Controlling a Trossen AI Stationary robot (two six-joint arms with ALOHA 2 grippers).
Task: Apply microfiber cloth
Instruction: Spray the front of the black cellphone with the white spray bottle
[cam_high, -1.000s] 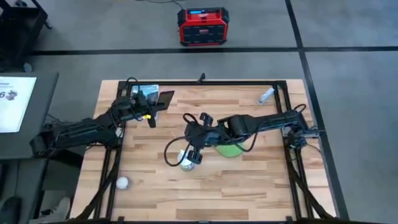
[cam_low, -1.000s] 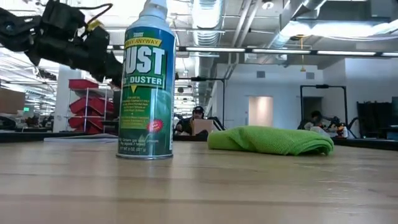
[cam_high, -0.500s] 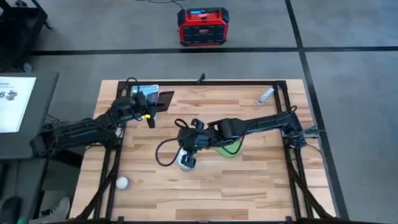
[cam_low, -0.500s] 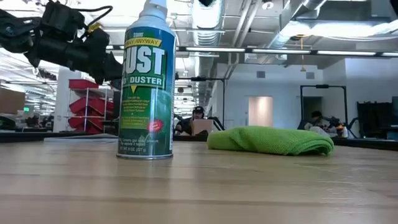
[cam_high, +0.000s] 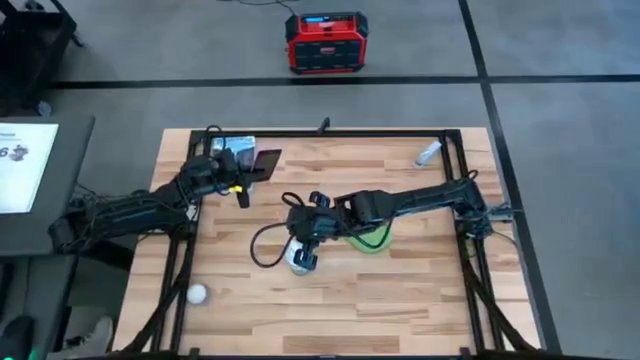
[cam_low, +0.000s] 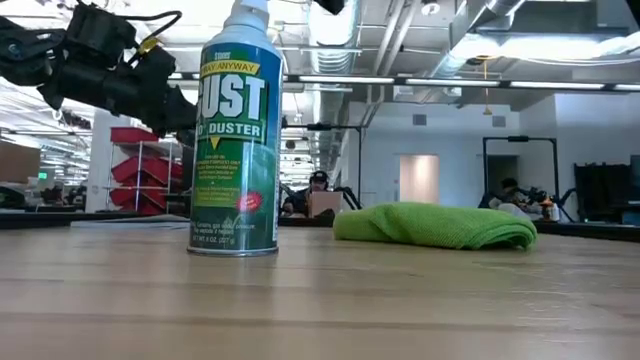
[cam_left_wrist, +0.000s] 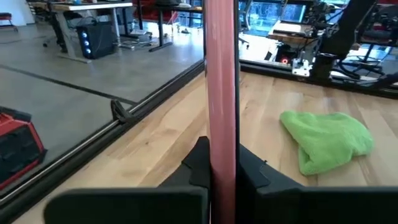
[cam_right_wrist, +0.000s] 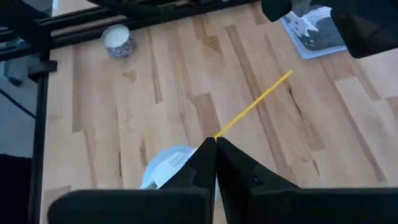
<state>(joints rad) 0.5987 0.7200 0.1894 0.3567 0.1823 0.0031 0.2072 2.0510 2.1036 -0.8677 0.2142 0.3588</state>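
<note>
right claw (cam_high: 303, 247) above duster can (cam_high: 299, 259)

Both arms are dark, nearly black, built from jointed segments with blocky housings at the joints. The left arm (cam_high: 130, 212) carries loose black cables along its length, and a small yellow part sits near its wrist, at about 10 o'clock on the bench (cam_high: 420, 290). The right arm (cam_high: 410, 200) is slimmer in its long segment, and a black cable hangs from it in a wide loop near its wrist. The left claw (cam_left_wrist: 211, 162) has two dark, matte fingers with angular, wedge-like tips. The right claw (cam_right_wrist: 215, 144) has the same dark fingers, narrowing to pointed tips.
</note>
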